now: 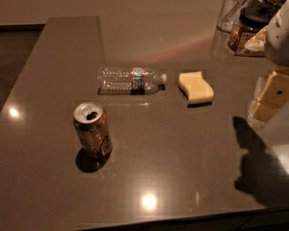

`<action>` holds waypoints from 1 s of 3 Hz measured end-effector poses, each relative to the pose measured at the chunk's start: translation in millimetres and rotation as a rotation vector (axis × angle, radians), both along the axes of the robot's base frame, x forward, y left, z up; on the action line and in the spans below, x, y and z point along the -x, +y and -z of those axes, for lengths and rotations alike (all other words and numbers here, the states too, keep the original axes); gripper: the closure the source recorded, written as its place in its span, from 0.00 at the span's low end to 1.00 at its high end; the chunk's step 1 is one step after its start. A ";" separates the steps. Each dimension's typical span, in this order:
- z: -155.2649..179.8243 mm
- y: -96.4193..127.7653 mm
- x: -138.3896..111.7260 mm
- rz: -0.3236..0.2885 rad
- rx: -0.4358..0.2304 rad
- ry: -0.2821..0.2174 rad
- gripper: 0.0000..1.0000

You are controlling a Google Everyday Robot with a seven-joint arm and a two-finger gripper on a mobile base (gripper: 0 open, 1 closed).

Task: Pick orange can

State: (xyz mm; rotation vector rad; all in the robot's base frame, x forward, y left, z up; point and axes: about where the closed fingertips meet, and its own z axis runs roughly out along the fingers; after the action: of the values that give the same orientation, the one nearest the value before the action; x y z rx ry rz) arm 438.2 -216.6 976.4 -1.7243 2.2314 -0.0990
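Note:
The orange can stands upright on the grey counter, left of centre, its silver top with the open pull-tab hole facing up. A clear plastic bottle lies on its side just behind the can. My gripper hangs above the counter at the right edge of the view, under the white arm. It is far to the right of the can and holds nothing. Its shadow falls on the counter below it.
A pale yellow sponge lies right of the bottle. At the back right stand a clear glass and a dark-lidded jar. The counter's front edge runs along the bottom, and its left edge borders dark floor.

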 end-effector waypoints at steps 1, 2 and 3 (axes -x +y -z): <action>0.0 0.0 0.0 0.000 0.000 0.000 0.00; 4.0 19.1 -1.4 -0.035 -0.025 -0.002 0.00; 11.7 53.7 -2.5 -0.099 -0.080 0.002 0.00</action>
State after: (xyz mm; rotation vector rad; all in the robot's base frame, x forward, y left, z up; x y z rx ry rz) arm 440.6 -162.9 964.6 -1.7881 2.1167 0.0147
